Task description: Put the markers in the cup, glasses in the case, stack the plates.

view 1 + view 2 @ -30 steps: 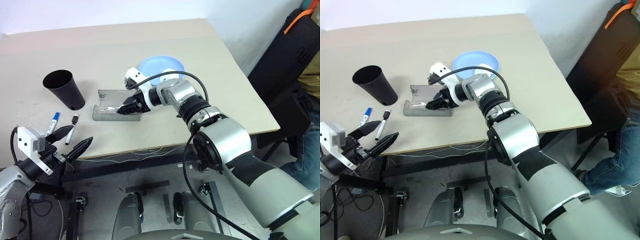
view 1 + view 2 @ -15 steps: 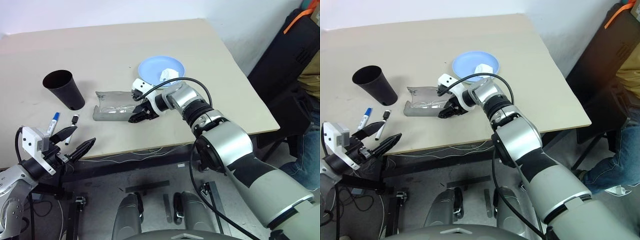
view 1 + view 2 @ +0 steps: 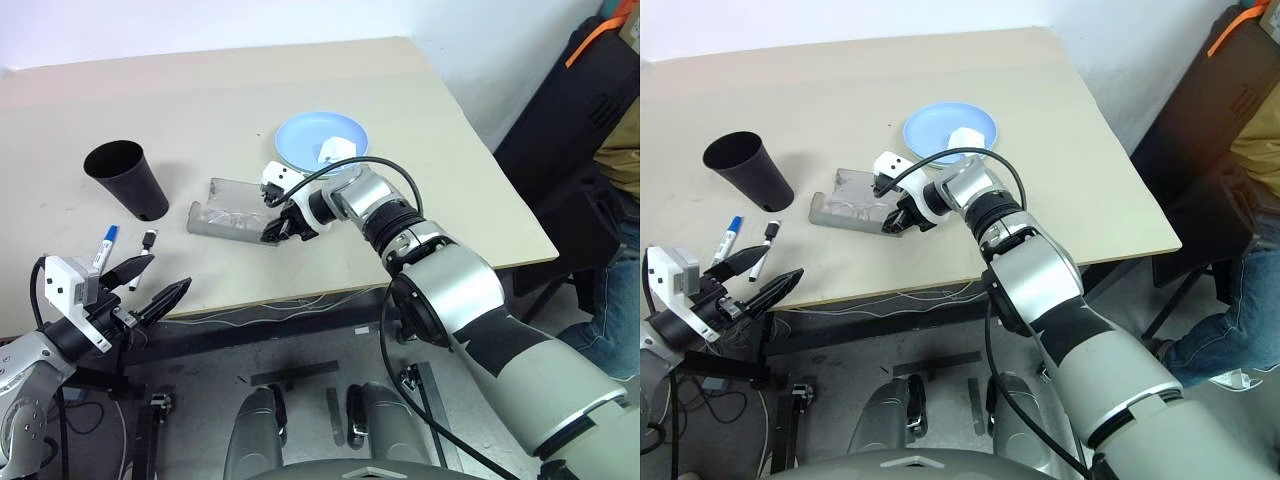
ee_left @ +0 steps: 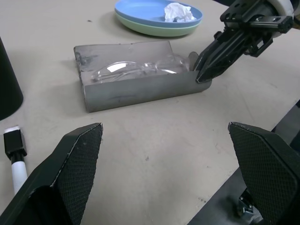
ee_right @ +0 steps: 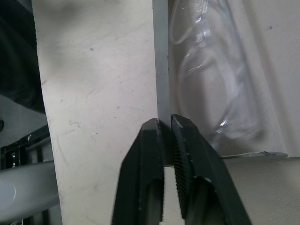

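Note:
The grey case (image 3: 228, 222) lies open mid-table with the clear glasses (image 4: 136, 70) inside it. My right gripper (image 3: 272, 232) is shut on the case's thin front wall at its right end; in the right wrist view the fingertips (image 5: 154, 129) pinch that wall. The light blue plate (image 3: 305, 135) rests on the pale green plate (image 4: 159, 31) behind the case. To the left stands the black cup (image 3: 128, 178). The blue-capped marker (image 3: 106, 243) and black-capped marker (image 3: 148, 238) lie in front of it. My left gripper (image 3: 165, 275) hangs open just off the table's front edge near the markers.
A crumpled white tissue (image 3: 335, 150) sits on the blue plate. Cables hang under the table's front edge (image 3: 300, 300). A black bag (image 3: 570, 120) and a person in jeans (image 3: 615, 300) are beyond the table's right side.
My right gripper drew back out of the case to its right end and shut on the front wall. The case has turned slightly. The left gripper kept still.

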